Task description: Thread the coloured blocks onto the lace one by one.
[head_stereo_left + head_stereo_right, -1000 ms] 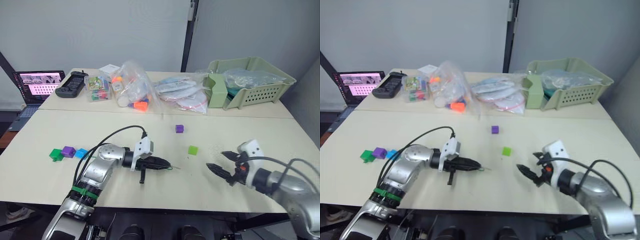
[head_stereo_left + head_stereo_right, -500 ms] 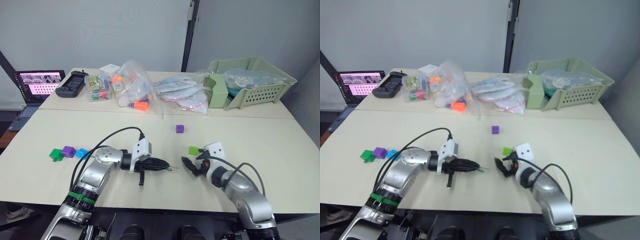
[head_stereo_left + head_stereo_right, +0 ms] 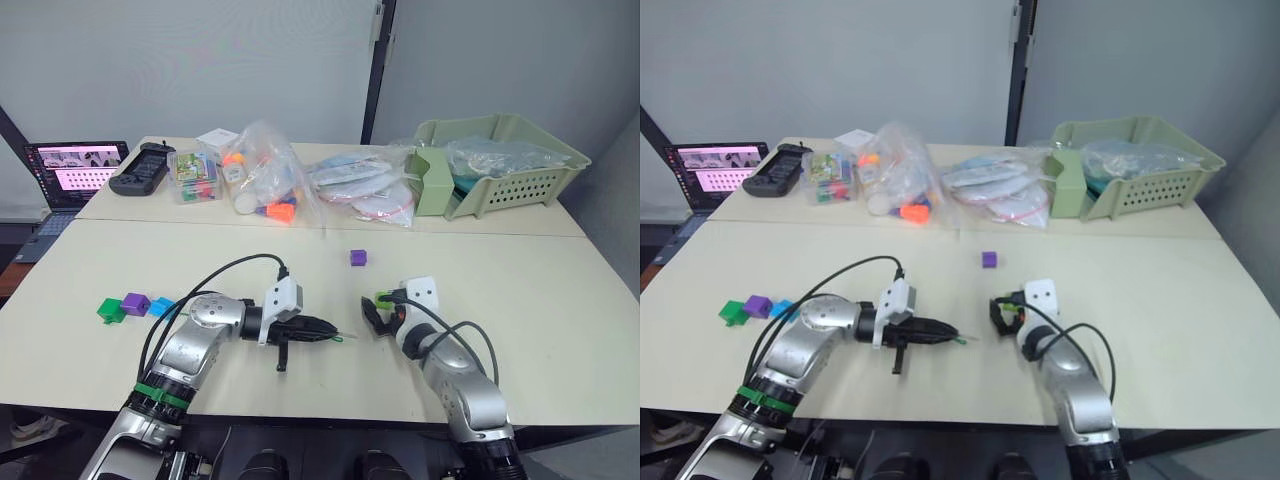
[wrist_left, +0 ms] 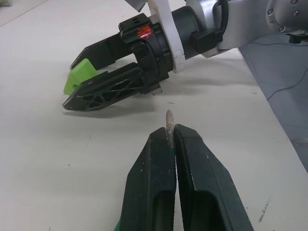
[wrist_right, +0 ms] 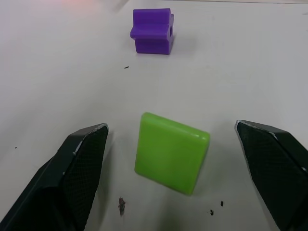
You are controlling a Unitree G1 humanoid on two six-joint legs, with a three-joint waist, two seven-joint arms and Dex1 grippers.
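Head views: lace (image 3: 340, 337) hard to make out, just a thin green stub poking from the left gripper (image 3: 322, 327) near frame centre; rest of the cord hidden. Lime green block (image 3: 384, 298) partly covered by the right gripper (image 3: 377, 315), right of centre. Lone purple block (image 3: 358, 257) further up the surface (image 3: 560, 290), well apart from both arms. At left of frame, a row of dark green block (image 3: 108, 310), second purple block (image 3: 135, 303) and blue block (image 3: 161, 306), touching or nearly so. Left forearm low across the surface, pointing right; right forearm angled up from the lower edge, pointing toward frame centre. Across the back: laptop (image 3: 75, 170), clear bags of toys (image 3: 262, 180), pale green basket (image 3: 500, 160).

Left wrist view: black fingers (image 4: 154, 187) closed tight on the lace's pale stiff tip (image 4: 169, 120), which sticks out just past them; green cord barely seen at the lower edge. Opposite, in the upper half, the right gripper (image 4: 84, 91) lies with its jaws parted around the lime green block (image 4: 79, 79), much of it visible between them.

Right wrist view: fingers (image 5: 72, 178) spread wide at both lower corners, cut off by the frame, holding nothing. Lime green block (image 5: 171, 151) between them, tilted, flat on the surface, touching neither. Purple block (image 5: 153, 31) at top, a small hole visible in its side.
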